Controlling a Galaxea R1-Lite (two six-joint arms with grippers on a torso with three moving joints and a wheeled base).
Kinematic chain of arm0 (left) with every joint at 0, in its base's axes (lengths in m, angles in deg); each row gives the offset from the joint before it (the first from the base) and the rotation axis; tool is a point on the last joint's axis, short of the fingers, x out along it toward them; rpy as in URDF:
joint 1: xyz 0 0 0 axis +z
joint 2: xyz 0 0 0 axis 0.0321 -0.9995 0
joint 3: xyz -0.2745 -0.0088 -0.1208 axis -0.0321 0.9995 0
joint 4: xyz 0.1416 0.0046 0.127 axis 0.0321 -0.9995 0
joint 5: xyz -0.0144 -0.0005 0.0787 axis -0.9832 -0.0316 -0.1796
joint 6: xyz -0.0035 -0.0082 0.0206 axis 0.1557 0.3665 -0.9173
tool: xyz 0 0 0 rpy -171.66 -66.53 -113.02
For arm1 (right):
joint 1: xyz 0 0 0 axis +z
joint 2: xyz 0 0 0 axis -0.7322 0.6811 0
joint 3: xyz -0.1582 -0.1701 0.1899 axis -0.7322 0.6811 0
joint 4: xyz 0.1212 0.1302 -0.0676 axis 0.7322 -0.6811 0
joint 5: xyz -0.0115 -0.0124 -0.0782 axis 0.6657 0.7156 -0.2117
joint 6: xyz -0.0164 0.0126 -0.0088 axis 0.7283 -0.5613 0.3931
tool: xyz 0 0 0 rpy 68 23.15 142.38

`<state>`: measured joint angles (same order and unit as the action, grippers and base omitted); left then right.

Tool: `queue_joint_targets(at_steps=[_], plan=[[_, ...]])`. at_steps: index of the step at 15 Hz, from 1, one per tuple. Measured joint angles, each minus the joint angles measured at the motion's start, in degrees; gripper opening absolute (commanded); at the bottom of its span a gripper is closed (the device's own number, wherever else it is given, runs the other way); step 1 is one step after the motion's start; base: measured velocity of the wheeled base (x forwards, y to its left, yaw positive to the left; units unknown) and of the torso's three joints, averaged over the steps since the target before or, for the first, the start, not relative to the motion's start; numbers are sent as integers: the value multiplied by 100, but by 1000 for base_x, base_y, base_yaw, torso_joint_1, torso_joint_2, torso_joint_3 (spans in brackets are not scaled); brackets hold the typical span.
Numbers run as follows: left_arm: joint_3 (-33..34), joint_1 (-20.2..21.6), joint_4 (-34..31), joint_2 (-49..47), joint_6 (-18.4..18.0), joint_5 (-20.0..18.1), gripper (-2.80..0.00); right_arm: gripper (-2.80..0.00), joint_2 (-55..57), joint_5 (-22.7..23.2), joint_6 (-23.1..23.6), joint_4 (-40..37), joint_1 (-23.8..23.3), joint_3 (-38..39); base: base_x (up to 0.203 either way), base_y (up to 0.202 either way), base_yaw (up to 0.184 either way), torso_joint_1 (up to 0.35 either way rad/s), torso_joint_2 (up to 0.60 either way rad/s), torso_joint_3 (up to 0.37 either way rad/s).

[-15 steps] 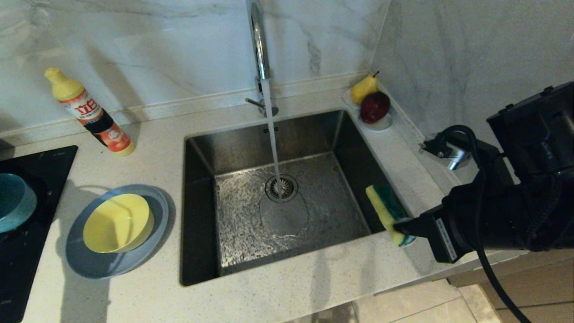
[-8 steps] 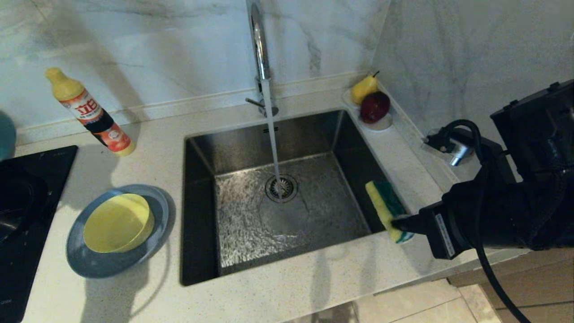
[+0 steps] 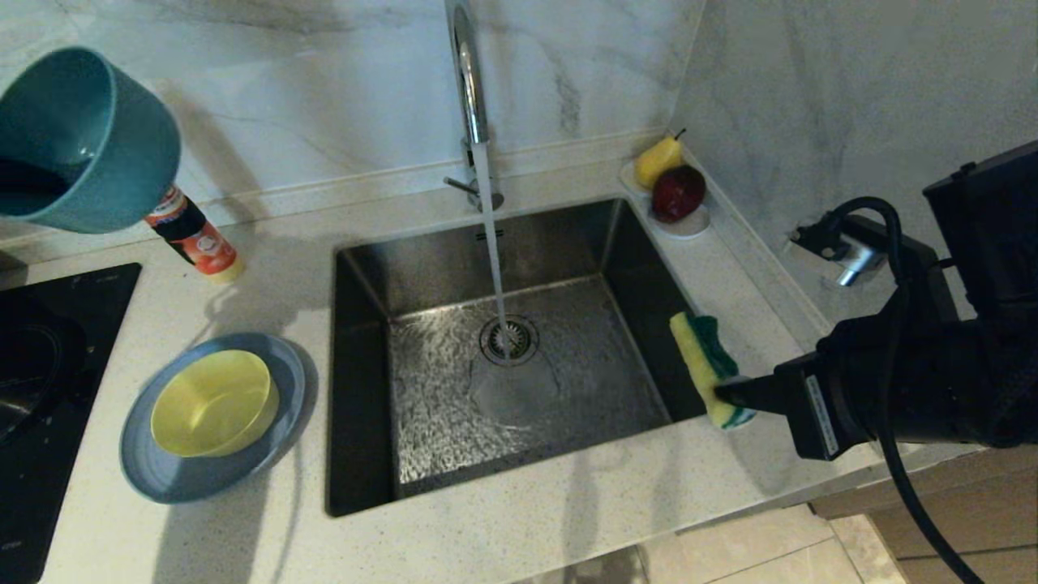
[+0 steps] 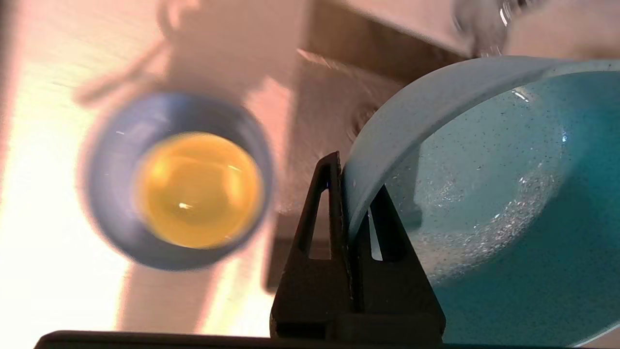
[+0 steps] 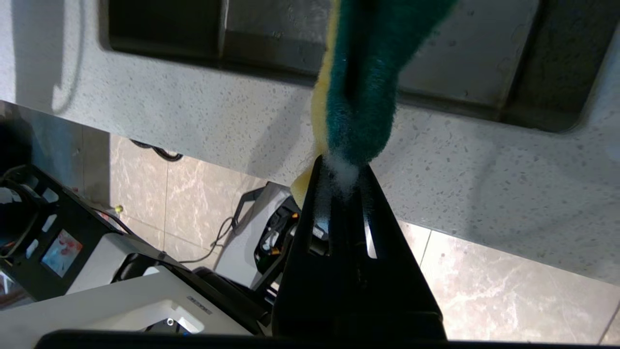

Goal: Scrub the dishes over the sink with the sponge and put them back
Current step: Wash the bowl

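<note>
Left end effector point(image 4: 356, 228) was clamped shut on the rim of the teal-blue bowl point(image 3: 85, 138), one finger outside the wall and one inside; the bowl hung high above the desk point(image 3: 568, 519) at the far left, in front of the detergent bottle point(image 3: 195, 239), tipped so its mouth faced sideways, suds clinging inside in the left wrist view. Right end effector point(image 3: 730, 395) was pinched closed on the lower end of the sponge point(image 3: 707, 365), which stood on edge with its long axis running away from the fingers toward the back wall, green scouring face turned right, yellow foam toward the basin, just at the sink's point(image 3: 365, 381) right rim. Key relation: bowl and sponge were well apart, with the whole basin and the running stream from the faucet point(image 3: 469, 81) between them; the sponge lay to the bowl's right and lower. The right arm sat nearer the basin; the left had the longer way to carry. Judged next need: bring the bowl right and down over the basin, mouth toward the sponge. Yellow bowl point(image 3: 212, 401) sat nested in the grey-blue plate point(image 3: 154, 478) on the desk left of the sink, not yet taken up.
</note>
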<state>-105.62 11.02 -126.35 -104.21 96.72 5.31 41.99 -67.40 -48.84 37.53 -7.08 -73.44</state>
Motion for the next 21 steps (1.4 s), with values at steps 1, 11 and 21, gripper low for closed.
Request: queue_joint_targets(at_steps=[1,11,21], plan=[[-34,-413,-1,-115,124,258,-280,-280,-20,0,3,12,0,-22,0,0,0,0,0,0],[11,-2895,863,-1687,1247,1908,-280,-280,78,7,30,149,6,-31,0,0,0,0,0,0],[-49,-3681,1450,-3070,1860,2771,-280,-280,78,49,36,267,0,58,0,0,0,0,0,0]])
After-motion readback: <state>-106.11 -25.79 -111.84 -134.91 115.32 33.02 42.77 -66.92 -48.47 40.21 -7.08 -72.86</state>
